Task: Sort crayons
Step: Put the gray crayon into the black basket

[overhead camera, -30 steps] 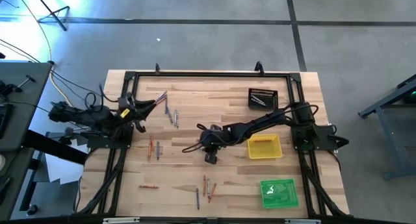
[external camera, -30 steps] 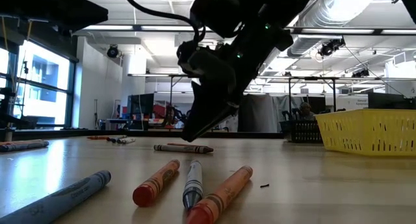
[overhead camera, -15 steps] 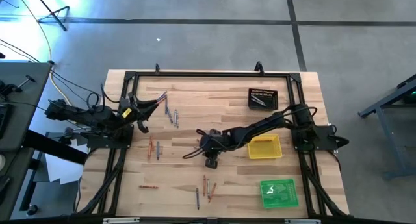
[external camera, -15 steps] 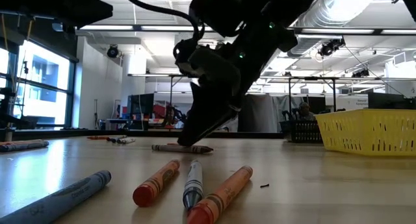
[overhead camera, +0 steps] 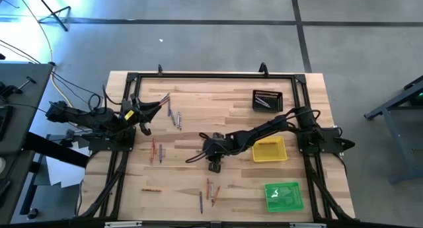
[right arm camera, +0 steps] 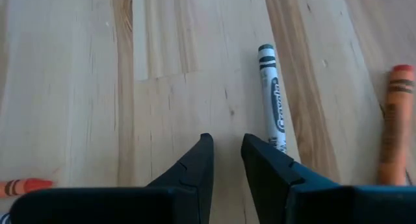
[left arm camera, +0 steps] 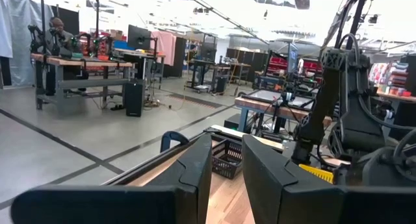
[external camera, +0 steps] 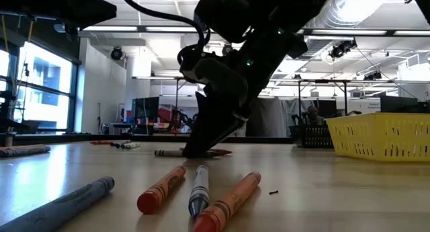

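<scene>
Right now your crayons lie scattered over the wooden table. One grey crayon rests flat on the boards just past the right gripper's fingertips, beside one finger rather than between the two, and an orange crayon lies further out on the same side. From above, that spot is close to the table's centre. Out from there you have a loose cluster at about ten o'clock, three at nine o'clock, and another group at six o'clock near the front edge, with a single orange stick toward seven.

Your right gripper is down at the board, its fingers a narrow gap apart and holding nothing; in the low view its tip stands on the wood among the crayons.

Your left gripper waits at the table's nine o'clock edge, fingers slightly apart and empty.

At three o'clock sit a black tray, a yellow tray and a green tray.
</scene>
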`<state>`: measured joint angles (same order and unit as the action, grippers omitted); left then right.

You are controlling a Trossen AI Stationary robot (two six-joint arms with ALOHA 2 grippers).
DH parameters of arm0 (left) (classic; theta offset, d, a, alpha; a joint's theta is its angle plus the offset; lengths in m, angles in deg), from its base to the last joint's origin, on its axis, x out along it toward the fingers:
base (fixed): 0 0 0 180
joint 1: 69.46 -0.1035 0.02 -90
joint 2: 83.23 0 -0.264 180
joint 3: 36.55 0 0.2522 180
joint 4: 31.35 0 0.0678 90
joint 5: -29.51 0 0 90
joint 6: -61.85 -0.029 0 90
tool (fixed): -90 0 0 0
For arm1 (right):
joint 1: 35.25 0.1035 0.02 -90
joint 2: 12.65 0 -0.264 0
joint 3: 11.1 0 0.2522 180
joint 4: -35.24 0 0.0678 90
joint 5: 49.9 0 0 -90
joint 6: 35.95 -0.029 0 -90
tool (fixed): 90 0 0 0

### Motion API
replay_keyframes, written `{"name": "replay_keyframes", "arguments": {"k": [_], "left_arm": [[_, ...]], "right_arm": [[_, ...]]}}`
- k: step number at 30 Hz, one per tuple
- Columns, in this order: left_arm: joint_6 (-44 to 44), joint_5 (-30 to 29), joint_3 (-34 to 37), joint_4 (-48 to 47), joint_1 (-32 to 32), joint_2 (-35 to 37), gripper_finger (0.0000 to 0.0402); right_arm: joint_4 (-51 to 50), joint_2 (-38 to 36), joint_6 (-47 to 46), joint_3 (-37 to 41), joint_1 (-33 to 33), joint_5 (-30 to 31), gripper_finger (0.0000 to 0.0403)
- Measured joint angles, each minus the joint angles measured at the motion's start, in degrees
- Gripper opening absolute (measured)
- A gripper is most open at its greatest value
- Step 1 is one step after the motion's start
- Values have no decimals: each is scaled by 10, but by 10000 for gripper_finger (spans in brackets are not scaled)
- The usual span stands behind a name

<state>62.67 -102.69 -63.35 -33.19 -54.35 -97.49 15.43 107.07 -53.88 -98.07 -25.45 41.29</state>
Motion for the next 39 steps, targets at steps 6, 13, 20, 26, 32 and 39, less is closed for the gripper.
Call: {"name": "replay_keyframes", "arguments": {"k": [6,13,20,26,32,39], "left_arm": [[0,0,0,0,0,0,74],[0,0,0,0,0,0,74],[0,1,0,0,0,0,74],[0,1,0,0,0,0,74],[0,1,0,0,0,0,74],[0,1,0,0,0,0,74]], "right_arm": [[0,0,0,-5,0,-13,83],[-43,-1,37,-62,0,-19,82],[-97,-1,64,-82,-3,14,82],[-116,1,64,-60,-16,29,82],[-106,0,45,-36,-28,28,82],[-104,-1,39,-31,-27,23,76]]}}
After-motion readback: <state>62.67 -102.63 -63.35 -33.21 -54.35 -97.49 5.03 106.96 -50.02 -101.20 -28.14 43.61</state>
